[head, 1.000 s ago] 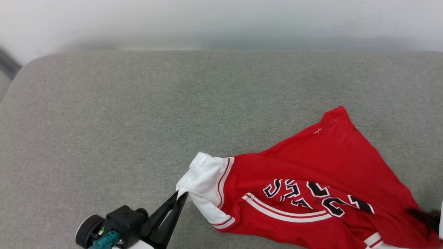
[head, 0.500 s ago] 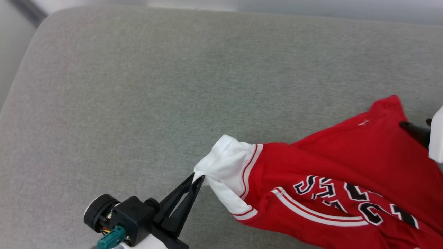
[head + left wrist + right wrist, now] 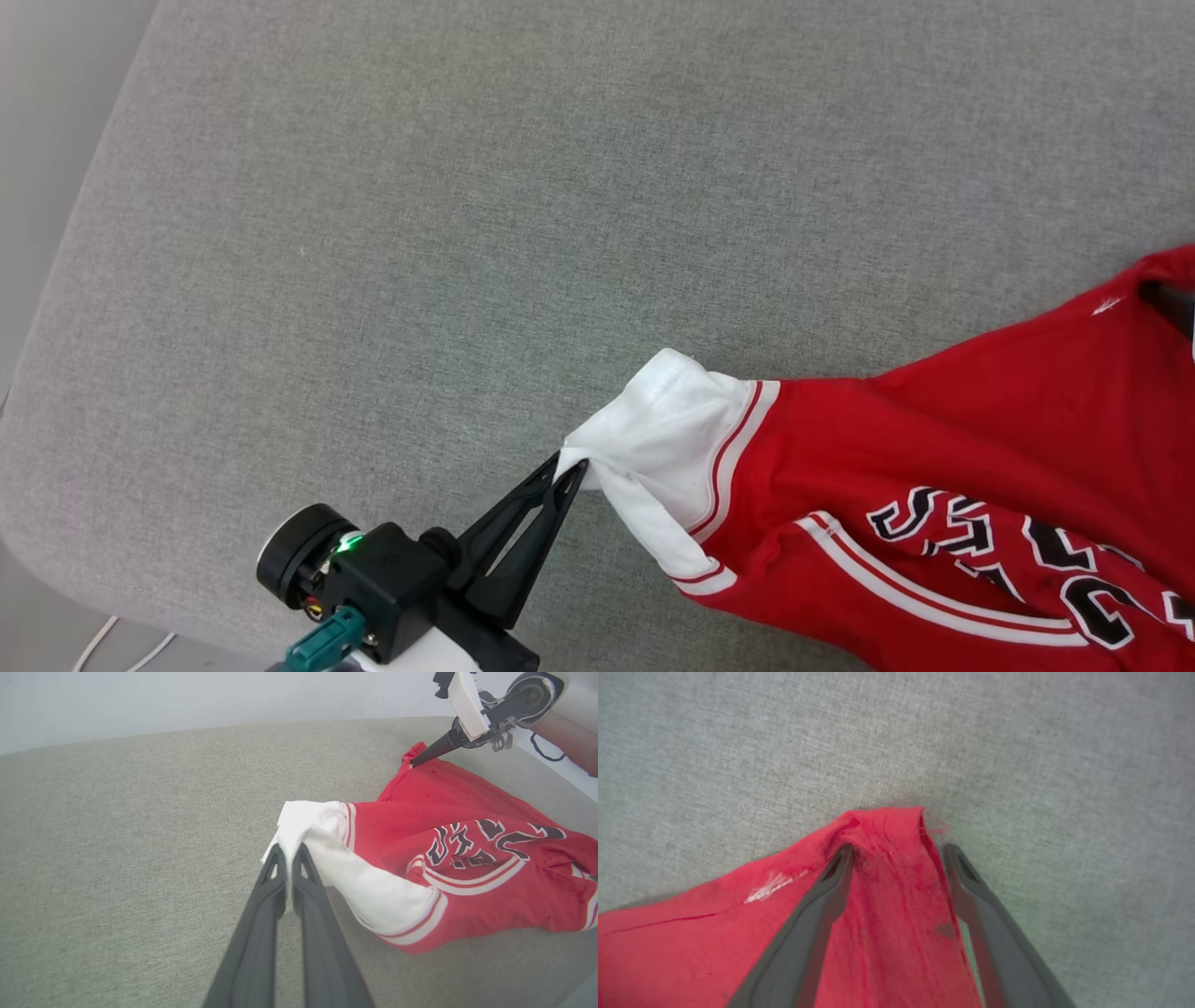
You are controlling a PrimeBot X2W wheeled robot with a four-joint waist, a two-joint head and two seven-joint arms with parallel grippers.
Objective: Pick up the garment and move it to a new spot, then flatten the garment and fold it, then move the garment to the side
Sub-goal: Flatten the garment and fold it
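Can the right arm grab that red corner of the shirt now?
Probably yes: the right gripper is open, its fingers straddling the red corner of the garment, with nothing in between.

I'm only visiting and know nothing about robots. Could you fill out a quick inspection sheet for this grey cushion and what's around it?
Surface: grey fabric cushion with rounded corners.
Job's things: shirt, red with black-and-white lettering, lying crumpled and unfolded on the cushion.
Clutter: nothing seen.
Grippers: left gripper shut on the edge of the white sleeve; right gripper open, its fingers straddling a red corner of the shirt.
Cables: white cable below the cushion's near left corner; black cable by the right arm.
Surroundings: pale wall behind the cushion.
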